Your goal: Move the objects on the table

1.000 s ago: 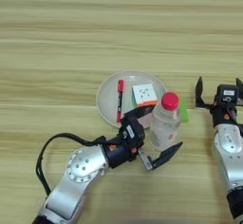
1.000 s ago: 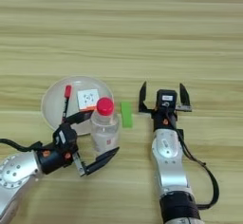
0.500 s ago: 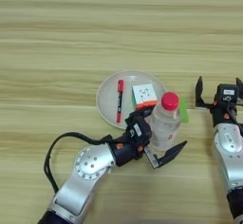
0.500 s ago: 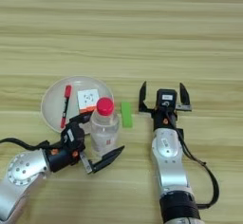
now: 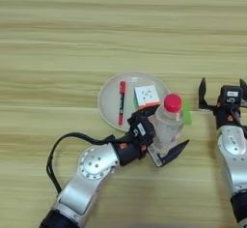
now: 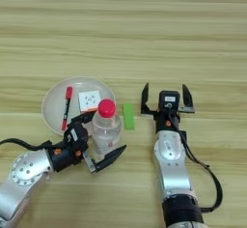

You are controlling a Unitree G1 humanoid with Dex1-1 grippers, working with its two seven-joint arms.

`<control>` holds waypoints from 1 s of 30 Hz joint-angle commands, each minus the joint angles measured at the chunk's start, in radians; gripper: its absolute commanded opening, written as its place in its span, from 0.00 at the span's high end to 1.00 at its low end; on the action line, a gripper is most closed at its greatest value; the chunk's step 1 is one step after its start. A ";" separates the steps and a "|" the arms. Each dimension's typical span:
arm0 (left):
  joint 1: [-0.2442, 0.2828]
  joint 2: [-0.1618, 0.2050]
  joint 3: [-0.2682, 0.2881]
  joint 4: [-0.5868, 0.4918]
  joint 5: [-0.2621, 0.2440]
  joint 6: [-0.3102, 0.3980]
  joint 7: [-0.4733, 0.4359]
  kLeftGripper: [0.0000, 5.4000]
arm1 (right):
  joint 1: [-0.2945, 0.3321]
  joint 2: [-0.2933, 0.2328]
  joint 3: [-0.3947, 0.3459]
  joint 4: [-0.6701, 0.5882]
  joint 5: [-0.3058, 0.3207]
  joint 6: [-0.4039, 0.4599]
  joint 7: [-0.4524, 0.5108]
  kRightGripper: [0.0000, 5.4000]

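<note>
Left gripper straddles bottle beside plate rim

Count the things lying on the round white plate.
2: a red marker pen on its left half and a small colourful puzzle cube right of the pen. The clear bottle may hide more.

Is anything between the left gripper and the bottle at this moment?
Nothing visible. The left gripper is open with its fingers either side of the bottle, one finger near the plate, the other in front of the bottle. The right gripper sits open to the right of the green block.
</note>
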 commanded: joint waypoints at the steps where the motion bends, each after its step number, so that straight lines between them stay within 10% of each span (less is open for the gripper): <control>1: -0.019 -0.004 0.004 0.019 0.016 -0.008 0.009 0.00 | -0.005 0.005 0.003 -0.007 -0.005 0.013 -0.007 0.00; 30: -0.019 -0.013 0.017 0.032 -0.005 -0.010 -0.020 0.40 | 0.002 0.008 0.005 -0.020 -0.008 0.019 -0.010 0.00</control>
